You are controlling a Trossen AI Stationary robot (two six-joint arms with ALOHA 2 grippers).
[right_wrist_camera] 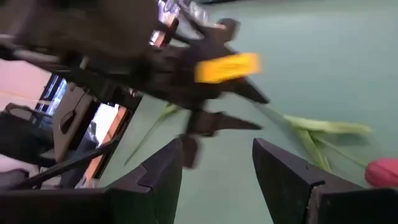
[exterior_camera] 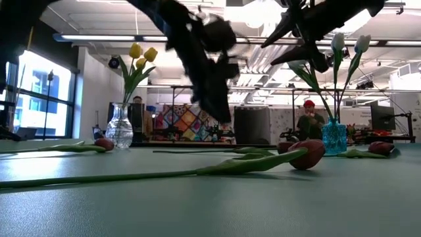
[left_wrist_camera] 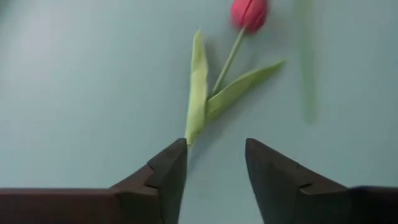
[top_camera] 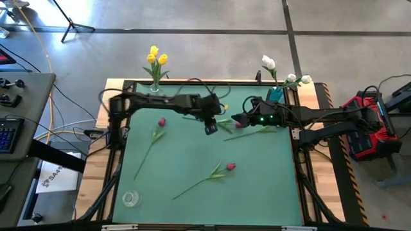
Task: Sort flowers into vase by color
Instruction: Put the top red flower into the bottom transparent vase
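Red tulips lie flat on the green mat: one at the left [top_camera: 160, 122], one near the front [top_camera: 230, 167], and one in the middle [top_camera: 226, 125] by both grippers. My left gripper [top_camera: 210, 130] stands open over the middle tulip. In its wrist view the open fingers [left_wrist_camera: 214, 146] flank the base of the leaves, with the red head [left_wrist_camera: 249, 12] farther on. My right gripper [top_camera: 235, 119] hovers open [right_wrist_camera: 217, 146] close by. It faces the left arm, and that tulip's head [right_wrist_camera: 382, 171] shows beside it. Yellow tulips [top_camera: 154, 58] stand in a clear vase, white ones [top_camera: 282, 74] in a blue vase [top_camera: 276, 94].
An empty clear vase [top_camera: 130, 199] stands near the front left corner. The clear vase with the yellow tulips [exterior_camera: 119, 128] and the blue vase [exterior_camera: 333, 137] stand along the far edge. People show in the room behind the table. Cables and a keyboard lie beyond the left edge.
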